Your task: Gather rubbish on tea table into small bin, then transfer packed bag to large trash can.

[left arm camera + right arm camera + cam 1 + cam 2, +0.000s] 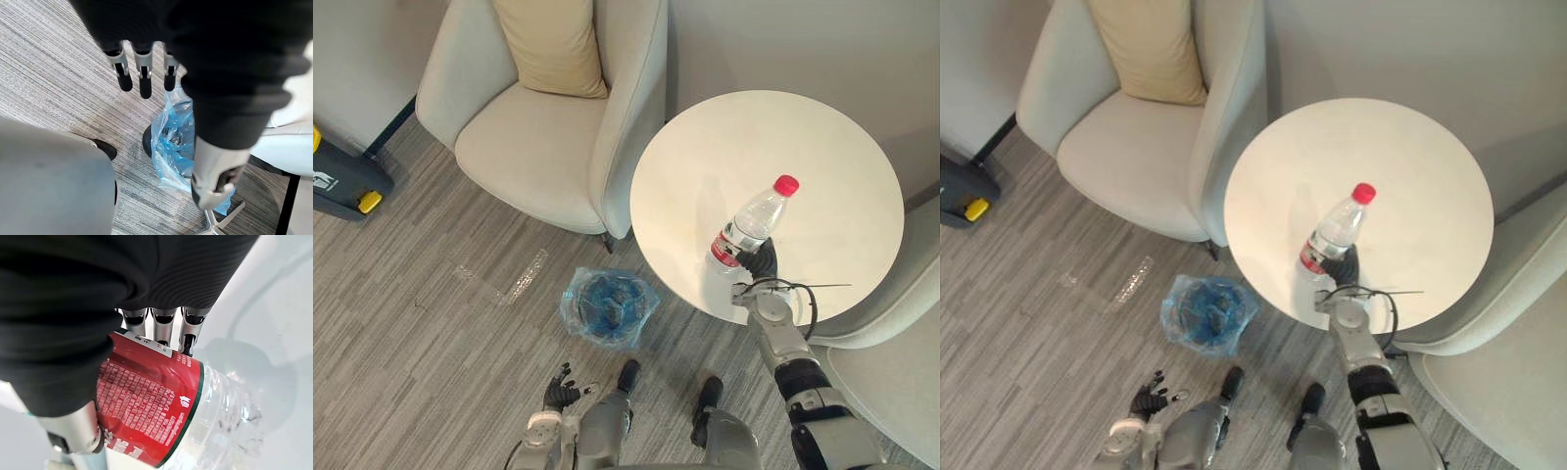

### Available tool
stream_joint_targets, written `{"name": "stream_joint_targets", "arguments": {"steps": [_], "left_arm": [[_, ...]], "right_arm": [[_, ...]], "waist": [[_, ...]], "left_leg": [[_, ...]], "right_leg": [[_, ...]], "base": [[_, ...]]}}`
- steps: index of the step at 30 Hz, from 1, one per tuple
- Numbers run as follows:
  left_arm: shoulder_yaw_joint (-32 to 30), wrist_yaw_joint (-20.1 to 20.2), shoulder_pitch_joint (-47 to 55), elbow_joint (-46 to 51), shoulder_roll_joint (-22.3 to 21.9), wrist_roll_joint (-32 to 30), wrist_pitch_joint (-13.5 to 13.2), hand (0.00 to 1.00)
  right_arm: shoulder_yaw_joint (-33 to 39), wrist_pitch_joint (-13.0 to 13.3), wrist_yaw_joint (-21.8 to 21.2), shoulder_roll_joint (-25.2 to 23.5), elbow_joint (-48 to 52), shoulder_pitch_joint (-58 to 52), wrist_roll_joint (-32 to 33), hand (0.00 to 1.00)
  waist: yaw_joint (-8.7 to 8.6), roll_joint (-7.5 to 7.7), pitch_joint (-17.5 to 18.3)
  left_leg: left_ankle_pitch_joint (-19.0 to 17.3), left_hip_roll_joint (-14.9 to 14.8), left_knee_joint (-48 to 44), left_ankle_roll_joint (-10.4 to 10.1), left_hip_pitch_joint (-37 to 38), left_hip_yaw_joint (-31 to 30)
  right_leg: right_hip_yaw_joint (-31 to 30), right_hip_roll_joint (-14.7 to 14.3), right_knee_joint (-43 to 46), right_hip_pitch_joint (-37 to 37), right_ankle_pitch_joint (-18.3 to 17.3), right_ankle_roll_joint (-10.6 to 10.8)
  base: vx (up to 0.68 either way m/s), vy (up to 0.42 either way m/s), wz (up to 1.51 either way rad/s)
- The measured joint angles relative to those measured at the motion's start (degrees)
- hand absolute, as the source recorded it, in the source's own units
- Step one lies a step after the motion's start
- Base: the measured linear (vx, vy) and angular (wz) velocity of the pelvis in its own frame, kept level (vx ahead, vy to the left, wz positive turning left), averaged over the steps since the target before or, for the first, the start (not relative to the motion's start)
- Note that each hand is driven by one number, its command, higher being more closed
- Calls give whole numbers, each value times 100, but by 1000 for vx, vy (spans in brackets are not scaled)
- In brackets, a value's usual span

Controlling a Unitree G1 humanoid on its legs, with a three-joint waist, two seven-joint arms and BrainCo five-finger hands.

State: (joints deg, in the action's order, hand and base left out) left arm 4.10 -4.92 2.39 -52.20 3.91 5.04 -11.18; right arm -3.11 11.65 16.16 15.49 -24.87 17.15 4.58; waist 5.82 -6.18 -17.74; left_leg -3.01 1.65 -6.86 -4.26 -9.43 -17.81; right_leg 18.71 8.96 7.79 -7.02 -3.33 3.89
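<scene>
A clear plastic bottle (751,226) with a red cap and red label stands tilted on the round white tea table (832,147), near its front edge. My right hand (763,262) is shut on the bottle's lower part; in the right wrist view the fingers (163,326) and thumb (78,434) curl round the red label (146,409). A small bin lined with a blue bag (607,305) stands on the floor left of the table. My left hand (561,392) hangs low near the floor, fingers (143,73) straight, holding nothing.
A cream armchair (543,137) with a tan cushion (551,44) stands behind the bin. Another cream seat (891,372) is at the right of the table. A dark and yellow large trash can stands at the far left on the grey striped carpet.
</scene>
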Motion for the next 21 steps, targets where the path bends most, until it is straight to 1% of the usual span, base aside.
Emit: {"name": "stream_joint_targets", "arguments": {"steps": [1, 4, 7, 9, 11, 13, 16, 19, 21], "left_arm": [[-17, -3, 0, 0, -2, -25, 15, 0], [-54, -5, 10, -17, 32, -129, 60, 0], [-46, 16, 13, -40, 67, -274, 90, 0], [-45, 23, 16, -88, 110, -280, 128, 0], [-46, 23, 16, -141, 135, -280, 172, 0], [-43, 14, 16, -207, 151, -380, 196, 0], [17, 17, 20, -368, 172, -506, 204, 0], [168, 20, 18, -436, 184, -545, 212, 0], [230, 22, 21, -480, 184, -630, 211, 0]], "right_arm": [[2, 3, -21, -16, 139, -147, -19, 100], [38, 47, -108, -204, 647, -757, -207, 100], [47, 82, -207, -332, 1034, -1175, -253, 100], [63, 91, -274, -479, 1312, -1492, -326, 100], [63, 106, -310, -576, 1534, -1742, -460, 100], [60, 137, -378, -680, 1761, -2056, -495, 100], [17, 193, -454, -725, 2032, -2453, -698, 100], [8, 200, -533, -814, 2191, -2693, -753, 100], [-37, 200, -577, -820, 2196, -2815, -934, 100]], "waist": [[-18, 15, -5], [-60, 139, 51], [-137, 250, 114], [-211, 360, 191], [-233, 418, 255], [-262, 463, 323], [-272, 510, 598], [-311, 511, 704], [-326, 521, 767]], "left_leg": [[0, -2, 14, 0, 54, 7], [-1, -22, 85, 1, 252, 90], [-2, -28, 89, 3, 261, 191], [-2, -47, 93, 3, 276, 309], [-2, -55, 107, 4, 328, 373], [-1, -80, 187, 6, 507, 453], [8, -124, 261, 18, 559, 578], [8, -171, 303, 17, 688, 686], [8, -208, 404, 17, 861, 760]], "right_leg": [[-3, -6, -40, 63, 11, 1], [-60, -31, -178, 263, 61, 11], [-163, -66, -357, 301, 190, 29], [-276, -98, -490, 318, 304, 31], [-346, -115, -568, 359, 356, 32], [-410, -142, -697, 526, 418, 38], [-536, -188, -813, 535, 476, 24], [-639, -224, -820, 593, 490, 11], [-699, -252, -858, 720, 492, 8]], "base": [[0, 0, 0], [6, 4, -12], [-32, 23, -19], [-46, 25, -25], [-40, 15, -20], [-45, 2, -21], [-36, -2, -23], [-15, -10, -18], [-19, -12, -18]]}}
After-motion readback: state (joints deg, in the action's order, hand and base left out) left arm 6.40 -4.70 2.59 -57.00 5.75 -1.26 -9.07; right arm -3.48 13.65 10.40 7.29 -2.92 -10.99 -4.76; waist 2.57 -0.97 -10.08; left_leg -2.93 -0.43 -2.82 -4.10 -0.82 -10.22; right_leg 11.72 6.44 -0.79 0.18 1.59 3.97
